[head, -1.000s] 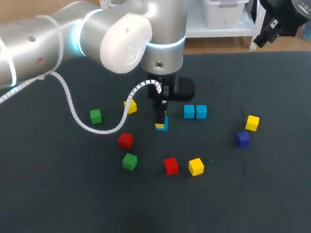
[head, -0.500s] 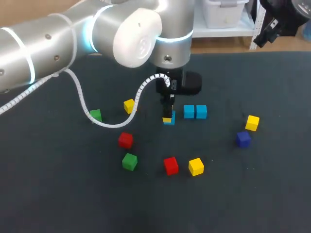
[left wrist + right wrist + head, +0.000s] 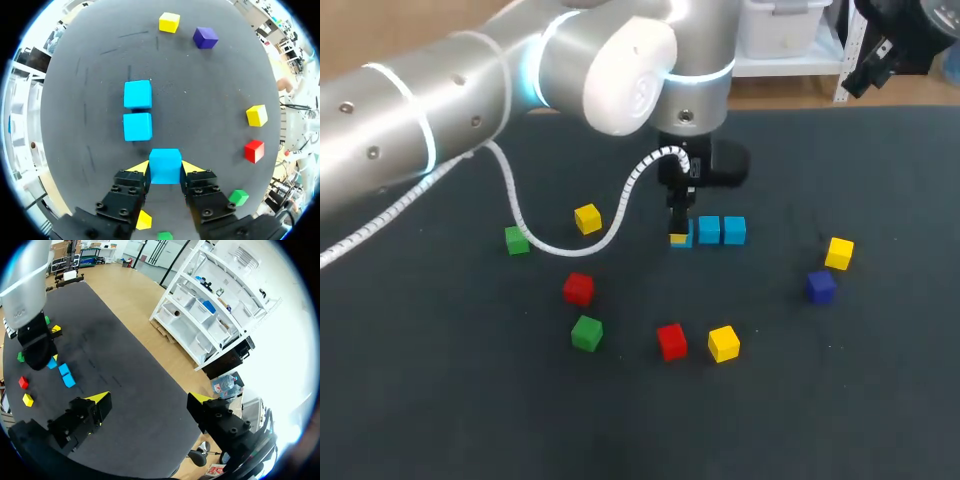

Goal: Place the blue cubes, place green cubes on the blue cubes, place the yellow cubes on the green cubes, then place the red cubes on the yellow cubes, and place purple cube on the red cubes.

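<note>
Left claw: our left gripper [image 3: 165, 170] is clamped on a blue cube [image 3: 165, 161], with a yellow tip on each side face.
Held cube: it is low over the table [image 3: 440, 400], just beside the end of the blue row and in line with it. We cannot tell whether it rests on the table.
Right claw: our right gripper [image 3: 148, 398] hangs well apart from the cubes, fingers wide apart, holding nothing.
Done: two blue cubes [image 3: 709, 230] [image 3: 734, 230] sit side by side, touching or nearly so.
In hand: we judge this to be the third blue cube of the base layer.
Left to do: two green cubes [image 3: 517, 240] [image 3: 586, 332], three yellow cubes [image 3: 587, 218] [image 3: 723, 343] [image 3: 839, 253], two red cubes [image 3: 578, 288] [image 3: 671, 341] and the purple cube [image 3: 820, 286] lie scattered, none stacked. Every upper layer is yet to be built.
</note>
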You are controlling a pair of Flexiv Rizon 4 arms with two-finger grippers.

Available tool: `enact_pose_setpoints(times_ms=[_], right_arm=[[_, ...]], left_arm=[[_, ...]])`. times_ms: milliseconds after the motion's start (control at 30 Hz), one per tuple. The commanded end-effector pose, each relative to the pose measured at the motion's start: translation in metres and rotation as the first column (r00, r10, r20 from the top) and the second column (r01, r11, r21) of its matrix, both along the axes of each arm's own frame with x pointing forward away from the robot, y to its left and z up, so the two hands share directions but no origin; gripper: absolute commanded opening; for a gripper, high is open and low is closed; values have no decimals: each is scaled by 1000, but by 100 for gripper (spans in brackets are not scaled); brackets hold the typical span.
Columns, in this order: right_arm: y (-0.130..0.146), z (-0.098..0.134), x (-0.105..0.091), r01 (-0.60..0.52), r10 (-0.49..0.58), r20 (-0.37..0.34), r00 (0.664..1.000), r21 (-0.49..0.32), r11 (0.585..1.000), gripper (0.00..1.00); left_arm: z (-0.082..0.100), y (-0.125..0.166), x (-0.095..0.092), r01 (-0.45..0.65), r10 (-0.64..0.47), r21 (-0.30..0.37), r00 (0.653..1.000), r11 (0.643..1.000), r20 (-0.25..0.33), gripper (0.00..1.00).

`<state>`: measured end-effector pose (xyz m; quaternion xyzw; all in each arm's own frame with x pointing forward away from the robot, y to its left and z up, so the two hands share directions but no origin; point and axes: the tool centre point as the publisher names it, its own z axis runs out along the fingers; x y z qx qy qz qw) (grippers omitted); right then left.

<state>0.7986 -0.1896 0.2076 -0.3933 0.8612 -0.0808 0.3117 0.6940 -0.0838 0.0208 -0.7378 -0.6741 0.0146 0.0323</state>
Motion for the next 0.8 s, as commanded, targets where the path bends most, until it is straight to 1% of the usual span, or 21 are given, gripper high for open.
enact_pose_setpoints(times_ms=[33,167,300,533,800], right_arm=[[0,-1,-2,4,-4,8,1000,-1,1000,100],[0,-1,-2,4,-4,8,1000,-1,1000,100],[0,-1,-2,4,-4,8,1000,-1,1000,100],[0,-1,-2,4,-4,8,1000,-1,1000,100],[0,-1,-2,4,-4,8,1000,-1,1000,100]], left_arm=[[-6,-11,10,16,-15,26,1000,1000,-25,0],[-12,-11,13,26,-25,36,999,999,-31,0],[-17,-8,18,6,-4,55,999,998,-35,0],[-19,-4,22,-36,38,48,999,998,-33,0],[-21,-5,26,-46,48,41,998,998,-29,0]])
